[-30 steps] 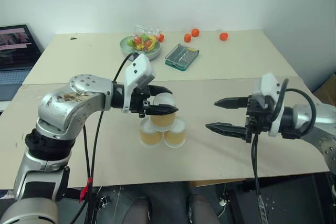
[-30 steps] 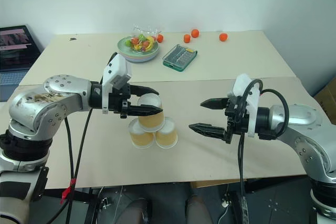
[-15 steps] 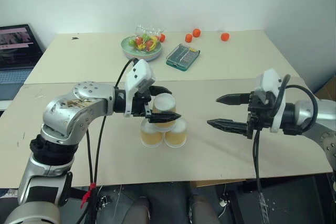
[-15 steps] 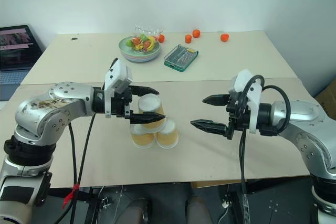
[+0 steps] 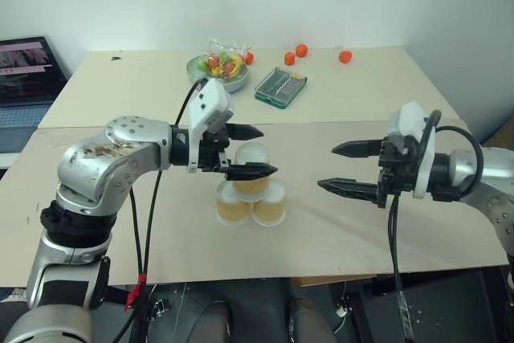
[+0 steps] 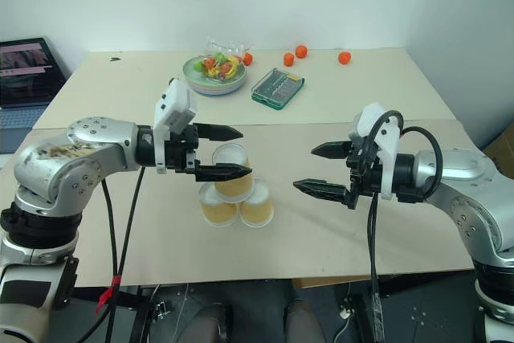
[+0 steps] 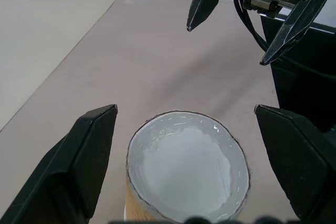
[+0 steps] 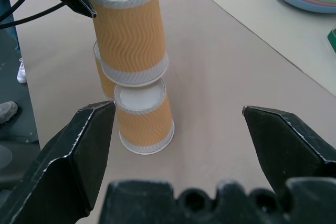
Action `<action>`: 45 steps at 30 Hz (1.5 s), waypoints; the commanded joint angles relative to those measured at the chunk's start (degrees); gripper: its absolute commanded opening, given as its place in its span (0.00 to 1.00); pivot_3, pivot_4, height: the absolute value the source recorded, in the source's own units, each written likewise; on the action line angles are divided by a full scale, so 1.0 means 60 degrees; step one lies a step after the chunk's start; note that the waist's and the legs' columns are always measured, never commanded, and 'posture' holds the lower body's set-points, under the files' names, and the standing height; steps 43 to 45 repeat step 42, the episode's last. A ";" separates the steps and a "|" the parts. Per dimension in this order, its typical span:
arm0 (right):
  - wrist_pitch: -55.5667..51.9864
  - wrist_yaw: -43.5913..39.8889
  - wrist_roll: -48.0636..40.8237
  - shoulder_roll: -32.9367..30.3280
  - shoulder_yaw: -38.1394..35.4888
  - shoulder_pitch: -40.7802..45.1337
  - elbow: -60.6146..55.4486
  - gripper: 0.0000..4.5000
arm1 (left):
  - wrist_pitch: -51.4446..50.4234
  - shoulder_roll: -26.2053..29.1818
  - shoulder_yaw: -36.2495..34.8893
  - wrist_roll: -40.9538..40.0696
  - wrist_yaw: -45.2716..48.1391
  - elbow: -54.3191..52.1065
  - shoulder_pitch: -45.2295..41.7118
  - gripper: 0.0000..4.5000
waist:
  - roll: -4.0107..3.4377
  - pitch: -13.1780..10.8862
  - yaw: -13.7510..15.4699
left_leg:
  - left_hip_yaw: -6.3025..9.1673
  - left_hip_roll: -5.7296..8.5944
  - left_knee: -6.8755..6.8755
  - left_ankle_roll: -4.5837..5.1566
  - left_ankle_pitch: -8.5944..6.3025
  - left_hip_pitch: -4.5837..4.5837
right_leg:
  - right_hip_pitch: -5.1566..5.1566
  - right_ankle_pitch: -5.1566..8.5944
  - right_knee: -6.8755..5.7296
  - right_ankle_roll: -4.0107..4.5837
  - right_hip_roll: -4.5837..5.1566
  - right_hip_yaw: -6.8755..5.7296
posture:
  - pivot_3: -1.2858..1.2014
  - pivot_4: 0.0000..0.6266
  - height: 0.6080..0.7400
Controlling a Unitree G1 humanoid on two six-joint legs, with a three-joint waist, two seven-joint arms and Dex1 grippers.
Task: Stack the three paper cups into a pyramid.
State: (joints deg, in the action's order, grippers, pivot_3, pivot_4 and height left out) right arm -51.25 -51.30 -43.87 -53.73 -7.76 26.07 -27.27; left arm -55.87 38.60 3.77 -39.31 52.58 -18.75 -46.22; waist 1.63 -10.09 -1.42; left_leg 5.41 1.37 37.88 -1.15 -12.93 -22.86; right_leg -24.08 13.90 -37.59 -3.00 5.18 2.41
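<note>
I see bright, even light from overhead and no glare. Soft shadows lie on the table [image 5: 337, 230]. My wrist views show the nearest fingers sharply.

A pale beige table [image 5: 337, 230] carries three upside-down paper cups [image 5: 250, 207] stacked in a pyramid near its near edge, left of centre. A second beige table [image 5: 144, 86] adjoins it on the far side. On it lie a green plate of fruit [image 5: 217, 70], a green case [image 5: 279, 87] just right of the plate, and four small orange fruits [image 5: 301, 51] toward the far edge.
</note>
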 commanded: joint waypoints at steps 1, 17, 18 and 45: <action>0.0286 -0.0157 0.0074 -0.0132 -0.0126 0.0244 0.0016 1.00 | -0.0447 -0.0074 -0.0921 -0.0675 -0.0358 0.0095 -0.0902 0.99 | 0.0001 0.0000 0.0015 | 0.0000 0.0000 0.0000 0.0000 0.0000 -0.0003 | -0.0001 0.0000 0.0000 0.0000 0.0000 0.0000 | 0.52 0.24 1.00; 0.0412 -0.0420 0.0152 -0.0567 -0.1092 -0.0692 0.0123 1.00 | -0.0061 0.0945 -0.3543 -0.0870 -0.1617 0.0460 0.0507 0.99 | 0.0012 -0.0005 -0.0087 | 0.0000 0.0000 0.0001 -0.0002 0.0001 -0.0001 | -0.0007 0.0000 -0.0003 0.0000 0.0003 0.0005 | 0.52 0.24 1.00; 0.0437 -0.0338 0.0200 -0.0556 -0.1301 -0.0904 0.0142 1.00 | 0.0000 0.1091 -0.3662 -0.0817 -0.1485 0.0210 0.1276 0.99 | 0.0007 -0.0001 -0.0089 | 0.0001 0.0000 0.0002 -0.0003 0.0001 -0.0003 | -0.0006 -0.0002 -0.0002 0.0000 0.0003 0.0002 | 0.52 0.24 1.00; 0.1098 0.2298 0.0478 0.1979 -0.2659 -0.4517 -0.0950 1.00 | 0.3790 -0.1311 -0.3491 0.1330 -0.3449 -0.1712 0.7980 0.99 | 0.0017 0.0002 0.0102 | -0.0025 -0.0035 -0.0019 0.0000 -0.0004 0.0130 | 0.0162 -0.0008 0.0075 0.0007 -0.0015 0.0008 | 0.52 0.24 1.00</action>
